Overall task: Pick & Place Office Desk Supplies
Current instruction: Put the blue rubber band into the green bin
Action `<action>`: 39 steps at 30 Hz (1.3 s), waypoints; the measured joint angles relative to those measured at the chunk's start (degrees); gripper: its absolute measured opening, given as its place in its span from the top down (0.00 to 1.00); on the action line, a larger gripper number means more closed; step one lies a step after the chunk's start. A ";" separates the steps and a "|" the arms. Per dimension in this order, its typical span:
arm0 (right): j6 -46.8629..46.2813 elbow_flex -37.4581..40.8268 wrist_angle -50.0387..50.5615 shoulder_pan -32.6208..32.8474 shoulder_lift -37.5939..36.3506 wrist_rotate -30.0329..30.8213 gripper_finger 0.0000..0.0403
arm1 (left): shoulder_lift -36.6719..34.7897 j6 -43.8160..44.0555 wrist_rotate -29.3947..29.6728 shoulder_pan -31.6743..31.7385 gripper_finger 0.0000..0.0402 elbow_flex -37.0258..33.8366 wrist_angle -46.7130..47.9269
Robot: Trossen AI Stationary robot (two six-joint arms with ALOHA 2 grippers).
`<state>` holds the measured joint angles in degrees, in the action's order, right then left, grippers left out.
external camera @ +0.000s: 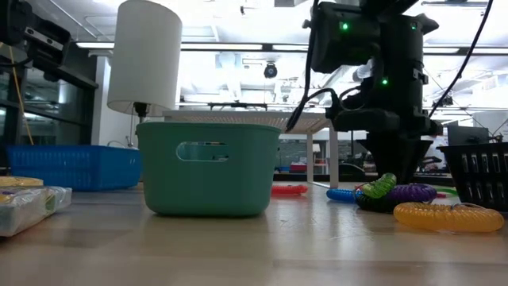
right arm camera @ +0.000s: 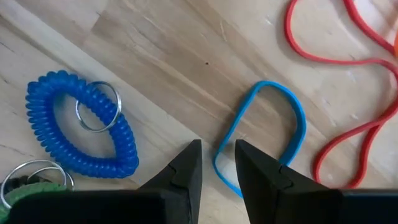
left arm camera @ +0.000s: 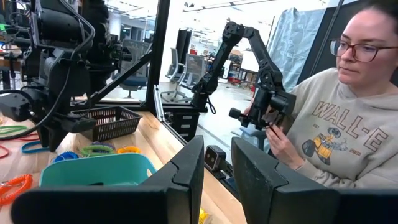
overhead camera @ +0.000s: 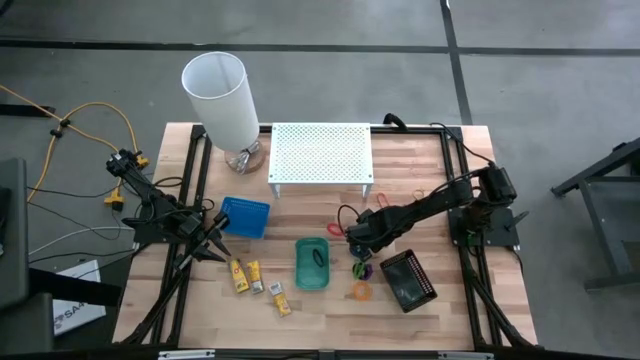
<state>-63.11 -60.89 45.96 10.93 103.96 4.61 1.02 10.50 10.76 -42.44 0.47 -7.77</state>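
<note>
Tool (right arm camera: 217, 163) straddles blue band (right arm camera: 292, 134) edge (fingers slightly apart).

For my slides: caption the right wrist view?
Right fingers slightly apart above a blue band, beside a blue coil and red bands.

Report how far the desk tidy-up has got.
One black coil ring in the green bin so far. In hand: right gripper, jaws apart, poised over the blue band. Left gripper waits near the blue tray. Left: coil rings, red band, yellow-and-white blocks.
</note>
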 joint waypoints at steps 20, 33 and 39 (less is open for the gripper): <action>0.17 -0.08 -0.47 -0.21 0.35 -0.21 0.94 | 0.00 0.00 0.00 -0.02 0.80 0.00 0.00; 1.86 -0.04 -0.41 -0.17 0.40 0.98 0.99 | -0.02 0.00 0.00 -0.02 0.80 0.00 0.00; 4.44 0.21 -0.25 -0.27 -1.52 3.03 0.99 | -0.01 0.00 0.00 0.00 0.80 0.00 0.00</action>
<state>-58.67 -60.68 45.72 10.66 102.44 7.64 1.01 10.50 10.76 -42.44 0.47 -7.77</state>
